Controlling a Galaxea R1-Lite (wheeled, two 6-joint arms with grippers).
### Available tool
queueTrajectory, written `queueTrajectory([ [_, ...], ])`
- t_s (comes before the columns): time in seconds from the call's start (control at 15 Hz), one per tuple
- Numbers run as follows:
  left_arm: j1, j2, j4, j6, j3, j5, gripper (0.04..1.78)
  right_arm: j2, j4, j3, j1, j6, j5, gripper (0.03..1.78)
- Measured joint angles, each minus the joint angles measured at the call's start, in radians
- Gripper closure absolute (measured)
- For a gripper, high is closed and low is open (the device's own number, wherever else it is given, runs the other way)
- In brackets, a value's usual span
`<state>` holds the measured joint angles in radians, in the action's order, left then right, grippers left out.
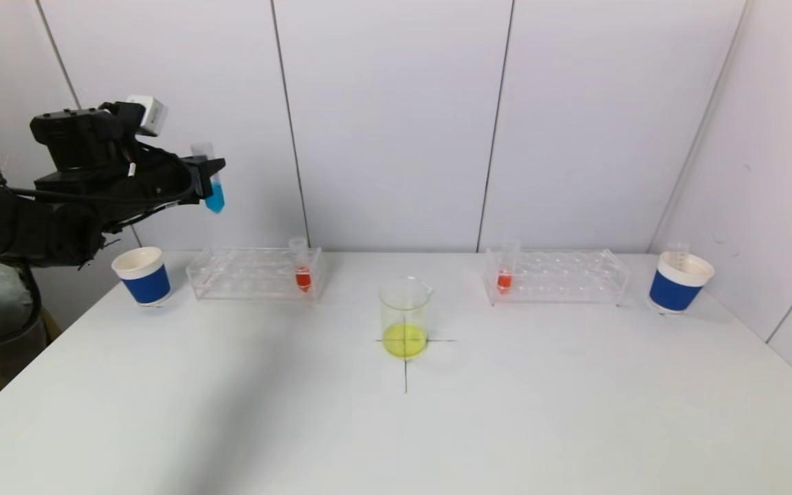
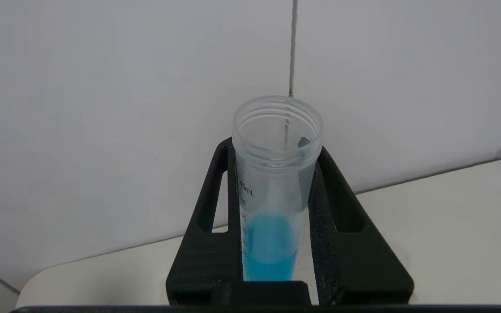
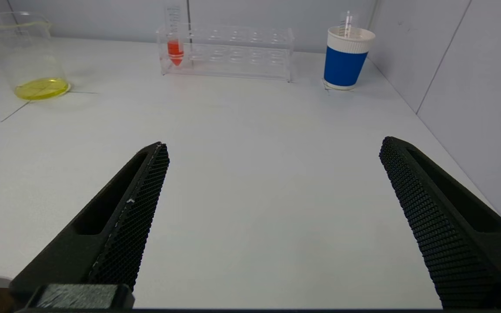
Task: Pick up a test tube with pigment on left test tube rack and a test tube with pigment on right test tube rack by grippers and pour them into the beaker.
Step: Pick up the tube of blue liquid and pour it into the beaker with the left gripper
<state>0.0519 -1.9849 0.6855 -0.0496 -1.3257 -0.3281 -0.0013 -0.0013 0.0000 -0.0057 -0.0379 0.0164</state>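
You are carrying the blue test tube (image 1: 212, 180) in the left gripper (image 1: 205, 180), whose two black fingers (image 2: 209, 226) are clamping the tube's clear wall on either side below its open threaded mouth; the tube is hanging upright, high above and well to the left of the beaker (image 1: 405, 316), over the near end of the left test tube rack (image 1: 255, 273). Judging from that, the step in hand is the carry to the beaker, so you are wanting to keep the tube vertical while you are travelling, since the mouth is uncapped and the blue pigment is sitting only in the lower part. Bring the mouth just over the beaker's rim before you are tilting, and roll the wrist slowly so the stream is falling onto the yellow liquid (image 1: 404, 339) rather than onto the table (image 1: 575, 412). Mind the red tube (image 1: 302, 268) standing in the left rack, which is lying between you and the beaker. The left arm is reaching out raised and roughly level, wrist turned so the fingers are pointing toward the beaker's side. The right gripper (image 3: 272, 217) is hovering still, well above the table, right of the beaker and well apart from it, fingers spread wide and holding nothing, facing the right test tube rack (image 3: 226, 52) with its red tube (image 3: 175, 43).
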Motion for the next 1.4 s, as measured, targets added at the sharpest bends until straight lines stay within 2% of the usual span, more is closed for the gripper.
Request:
queueTrajectory([
  [0.47, -0.127, 0.084, -0.082, -0.086, -0.026, 0.0, 1.37, 0.0, 0.0, 0.0, 0.0, 0.0, 0.0, 0.05],
  [0.93, -0.267, 0.08, -0.082, -0.239, -0.027, 0.016, 1.37, 0.0, 0.0, 0.0, 0.0, 0.0, 0.0, 0.05],
  [1.07, -0.295, 0.076, -0.083, -0.313, -0.016, 0.029, 1.37, 0.0, 0.0, 0.0, 0.0, 0.0, 0.0, 0.05],
  [1.4, -0.354, 0.058, -0.077, -0.369, -0.023, 0.027, 1.37, 0.0, 0.0, 0.0, 0.0, 0.0, 0.0, 0.05],
])
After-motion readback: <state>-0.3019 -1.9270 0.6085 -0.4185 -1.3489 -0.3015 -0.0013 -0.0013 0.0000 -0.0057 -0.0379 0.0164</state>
